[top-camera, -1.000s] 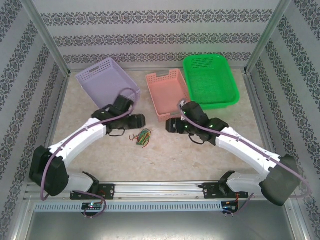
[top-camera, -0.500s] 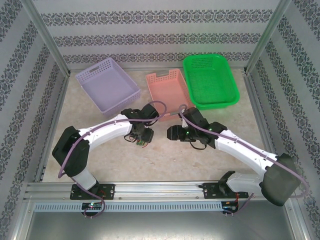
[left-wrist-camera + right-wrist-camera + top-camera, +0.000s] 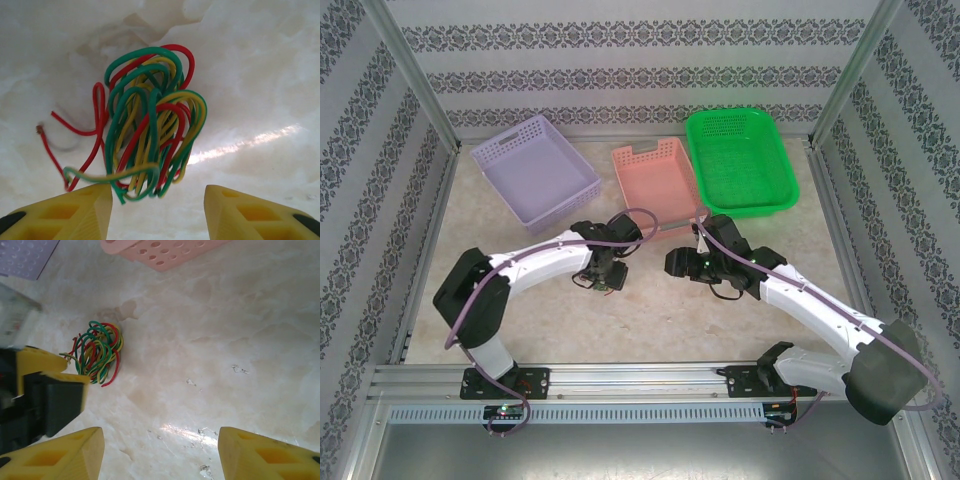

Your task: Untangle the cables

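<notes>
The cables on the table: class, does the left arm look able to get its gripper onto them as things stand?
Probably yes. The left gripper stands open right at the cables, and nothing lies between; the right gripper is off to one side.

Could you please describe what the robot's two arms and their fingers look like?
Both the left arm and the right arm have white links with black joints and bases. A lilac cable loops along each. The fingers are yellow wedges with black patches.
</notes>
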Motion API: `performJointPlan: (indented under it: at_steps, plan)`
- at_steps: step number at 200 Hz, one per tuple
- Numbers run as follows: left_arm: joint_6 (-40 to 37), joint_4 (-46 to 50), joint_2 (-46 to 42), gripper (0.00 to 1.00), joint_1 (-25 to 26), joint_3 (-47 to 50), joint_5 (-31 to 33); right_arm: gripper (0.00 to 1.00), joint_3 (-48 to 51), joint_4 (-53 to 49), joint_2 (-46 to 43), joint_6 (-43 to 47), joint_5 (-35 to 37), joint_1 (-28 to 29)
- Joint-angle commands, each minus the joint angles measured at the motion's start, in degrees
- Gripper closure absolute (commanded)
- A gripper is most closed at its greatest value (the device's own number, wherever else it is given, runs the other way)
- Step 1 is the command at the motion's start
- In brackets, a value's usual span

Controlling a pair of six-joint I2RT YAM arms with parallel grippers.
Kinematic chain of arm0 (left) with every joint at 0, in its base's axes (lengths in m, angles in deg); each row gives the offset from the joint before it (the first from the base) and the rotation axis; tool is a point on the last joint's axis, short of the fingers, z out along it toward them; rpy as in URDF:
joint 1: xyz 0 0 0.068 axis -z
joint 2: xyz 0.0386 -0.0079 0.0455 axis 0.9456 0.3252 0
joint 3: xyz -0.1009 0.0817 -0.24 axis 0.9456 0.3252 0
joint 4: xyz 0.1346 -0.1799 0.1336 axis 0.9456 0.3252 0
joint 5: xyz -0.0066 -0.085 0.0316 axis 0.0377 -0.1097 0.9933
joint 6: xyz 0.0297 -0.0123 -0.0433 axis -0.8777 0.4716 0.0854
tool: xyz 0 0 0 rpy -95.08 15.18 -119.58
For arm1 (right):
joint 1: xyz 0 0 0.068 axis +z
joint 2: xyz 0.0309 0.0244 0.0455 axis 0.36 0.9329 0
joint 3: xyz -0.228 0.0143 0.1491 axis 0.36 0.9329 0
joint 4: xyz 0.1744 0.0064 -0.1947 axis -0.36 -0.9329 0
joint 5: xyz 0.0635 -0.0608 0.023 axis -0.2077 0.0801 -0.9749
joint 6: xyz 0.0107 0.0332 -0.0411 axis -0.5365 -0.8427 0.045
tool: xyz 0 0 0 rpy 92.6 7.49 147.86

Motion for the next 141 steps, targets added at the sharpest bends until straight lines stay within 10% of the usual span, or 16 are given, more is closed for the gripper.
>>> performJointPlan:
  at_steps: [1, 36, 96, 141]
  plan:
    - [-0.27, -0.77, 3.44, 0.45, 0.63, -1.81, 1.27, 0.38, 0.81, 0.62, 0.12, -0.36, -1.27, -0.36]
    - [-1.07, -2.47, 8.22, 0.47, 0.24, -3.11, 1.98, 0.38, 0.9, 0.98, 0.89, -0.23, -2.13, -0.72]
    - [-2.65, -4.33, 4.58, 1.0, 0.22, -2.69, 1.01, 0.38, -0.07, 0.9, 2.2, 0.62, -3.01, -1.68]
    - [-7.15, -6.78, -5.51, 1.0, -2.34, -0.62, -24.09, 0.39, -1.24, 2.83, 3.84, 0.16, -6.09, -1.94]
